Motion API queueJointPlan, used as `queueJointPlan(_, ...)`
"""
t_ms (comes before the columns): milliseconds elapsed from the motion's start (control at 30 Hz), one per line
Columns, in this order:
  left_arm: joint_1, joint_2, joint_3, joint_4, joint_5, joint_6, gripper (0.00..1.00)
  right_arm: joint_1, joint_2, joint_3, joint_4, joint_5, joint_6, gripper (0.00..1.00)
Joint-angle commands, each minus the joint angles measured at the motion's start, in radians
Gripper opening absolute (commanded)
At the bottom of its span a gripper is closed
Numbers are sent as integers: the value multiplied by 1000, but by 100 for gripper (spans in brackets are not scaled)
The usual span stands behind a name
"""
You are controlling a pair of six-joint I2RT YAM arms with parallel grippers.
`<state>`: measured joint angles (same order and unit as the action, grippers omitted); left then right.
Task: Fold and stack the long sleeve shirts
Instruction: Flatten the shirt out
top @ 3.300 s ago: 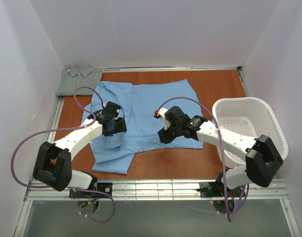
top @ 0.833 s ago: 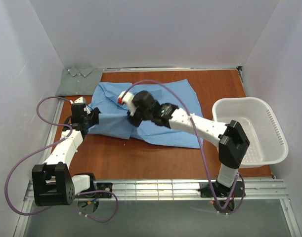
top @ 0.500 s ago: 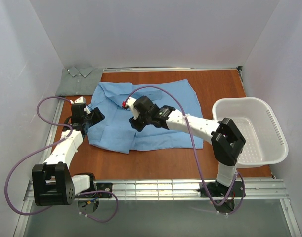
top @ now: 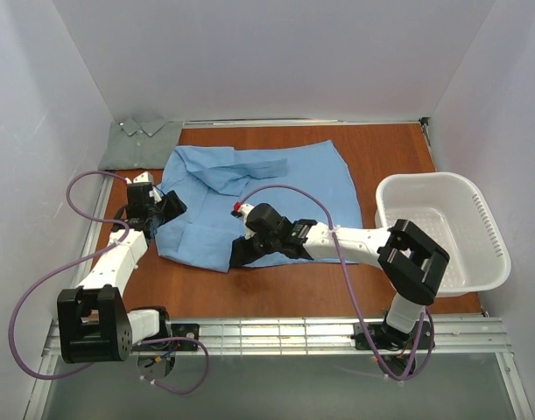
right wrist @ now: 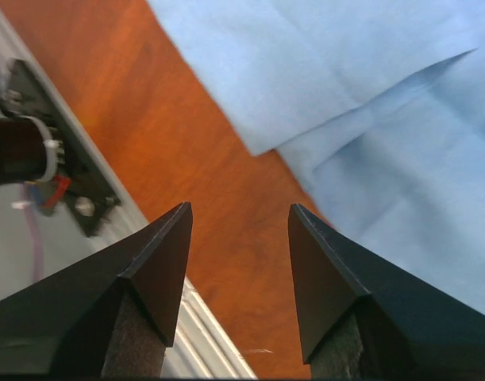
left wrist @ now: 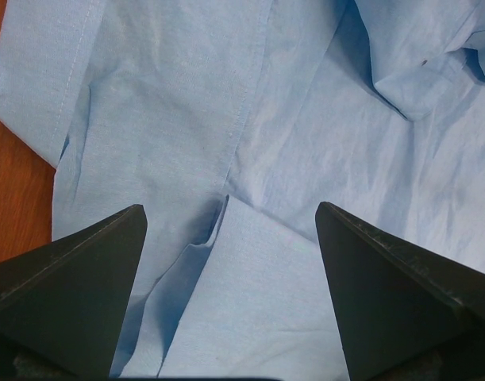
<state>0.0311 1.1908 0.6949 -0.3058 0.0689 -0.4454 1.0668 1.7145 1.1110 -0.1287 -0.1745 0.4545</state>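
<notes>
The light blue long sleeve shirt (top: 285, 188) lies spread on the wooden table, with a sleeve folded across its upper part. The grey-green shirt (top: 140, 140) lies folded in the back left corner. My left gripper (top: 166, 210) hovers open over the blue shirt's left edge. In the left wrist view only blue cloth (left wrist: 250, 143) lies under the wide jaws of the left gripper (left wrist: 230, 218). My right gripper (top: 237, 254) is partly open at the shirt's near edge. Through the right wrist camera, bare wood shows between the right gripper's (right wrist: 238, 214) jaws and the blue hem (right wrist: 345, 103) lies beyond them.
A white plastic laundry basket (top: 486, 227) stands at the right edge of the table. White walls close in the left, back and right sides. A metal rail (top: 276, 332) runs along the near edge, with the left arm's base mount (right wrist: 36, 151) in the right wrist view.
My right gripper has partly closed and drawn back toward the near edge. The shirt has settled flatter. The left arm has moved toward the shirt's left edge.
</notes>
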Motion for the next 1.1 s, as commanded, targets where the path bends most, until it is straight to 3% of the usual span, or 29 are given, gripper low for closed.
queueJointPlan(0,6,-14,-6,4,3,8,82,5,20,-63,266,-131,243,46)
queueJointPlan(567,6,-22,-6,4,-15,2,81,30,117,-181,488,-69,452,46)
queueJointPlan(1067,6,-37,-8,2,-23,-3,80,30,218,-154,564,-95,507,45)
